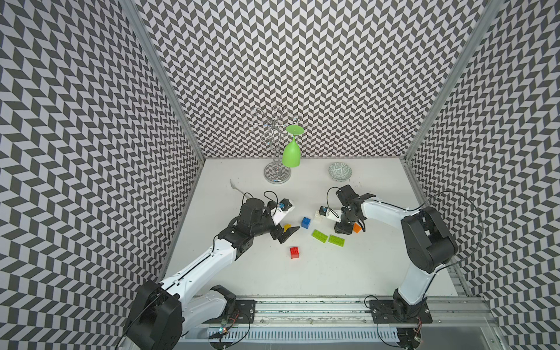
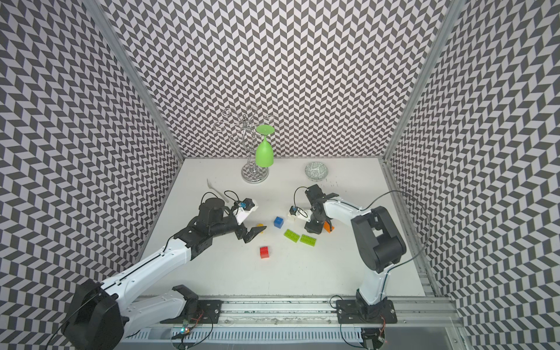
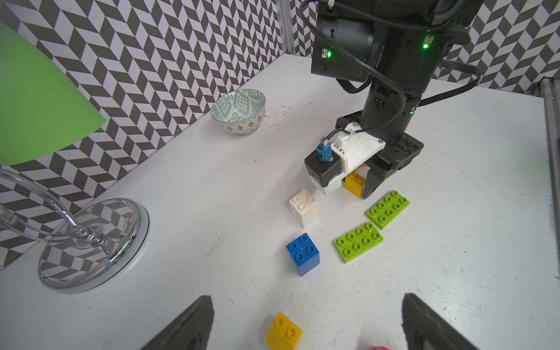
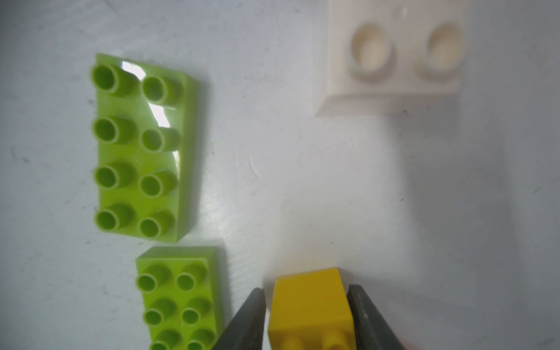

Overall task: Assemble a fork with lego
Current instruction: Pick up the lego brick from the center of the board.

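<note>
The lego lies as loose bricks on the white table (image 1: pixel 378 272); no built fork is in view. My right gripper (image 4: pixel 306 291) points down, its jaws against both sides of a yellow brick (image 4: pixel 310 303) that rests on the table. An orange brick (image 1: pixel 357 228) lies just to the right of it and a white brick (image 1: pixel 317 215) (image 3: pixel 304 207) beside it. Two lime-green plates (image 1: pixel 320 235) (image 1: pixel 336 240), a blue brick (image 1: pixel 306 222) and a red brick (image 1: pixel 294 252) lie in the middle. My left gripper (image 3: pixel 306 298) (image 1: pixel 286 233) hangs open over a second yellow brick (image 3: pixel 283 331).
A chrome glass rack (image 1: pixel 277 174) with a hanging green goblet (image 1: pixel 291 153) stands at the back. A patterned bowl (image 1: pixel 340 171) sits at the back right. A thin pale plastic fork (image 1: pixel 238 188) lies behind my left arm. Patterned walls close in three sides.
</note>
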You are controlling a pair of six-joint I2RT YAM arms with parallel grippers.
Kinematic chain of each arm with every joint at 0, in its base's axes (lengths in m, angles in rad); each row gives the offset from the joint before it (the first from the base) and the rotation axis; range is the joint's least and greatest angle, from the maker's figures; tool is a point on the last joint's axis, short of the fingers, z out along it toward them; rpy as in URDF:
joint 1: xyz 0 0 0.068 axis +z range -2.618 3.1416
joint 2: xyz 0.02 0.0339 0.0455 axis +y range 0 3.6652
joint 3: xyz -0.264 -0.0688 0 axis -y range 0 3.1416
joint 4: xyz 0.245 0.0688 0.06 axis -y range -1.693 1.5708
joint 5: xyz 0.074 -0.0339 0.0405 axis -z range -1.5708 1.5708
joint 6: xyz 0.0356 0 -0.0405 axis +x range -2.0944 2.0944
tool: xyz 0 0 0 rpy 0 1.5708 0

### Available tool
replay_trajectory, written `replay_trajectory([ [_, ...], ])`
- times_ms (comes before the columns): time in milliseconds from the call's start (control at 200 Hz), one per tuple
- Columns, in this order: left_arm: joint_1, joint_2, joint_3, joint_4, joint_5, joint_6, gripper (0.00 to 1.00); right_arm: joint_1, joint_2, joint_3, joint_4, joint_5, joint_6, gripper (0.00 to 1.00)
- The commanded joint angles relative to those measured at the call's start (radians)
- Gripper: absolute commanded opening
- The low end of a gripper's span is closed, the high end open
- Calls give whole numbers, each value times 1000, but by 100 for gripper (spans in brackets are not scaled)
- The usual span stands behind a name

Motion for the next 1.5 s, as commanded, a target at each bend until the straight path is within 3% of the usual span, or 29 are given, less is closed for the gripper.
replay_trajectory([
  [0,-3,1,-7,-5,15,14,98,6,-51,-12,25,-7,-10,49],
  [115,-4,1,-7,-4,18,13,99,6,-66,-19,30,3,-15,55],
  [526,-3,1,-7,-5,19,13,99,6,-57,-19,32,1,-13,50],
  [941,-4,-7,-5,-4,28,8,98,16,-71,-20,30,9,1,27],
  [1102,-13,-16,0,-4,37,2,99,26,-93,-16,22,28,9,9],
  [1187,-27,-26,8,-25,121,7,99,29,-115,-11,2,33,17,1],
  [1492,-95,-76,-16,-30,123,41,98,37,-215,-66,-45,40,72,0],
])
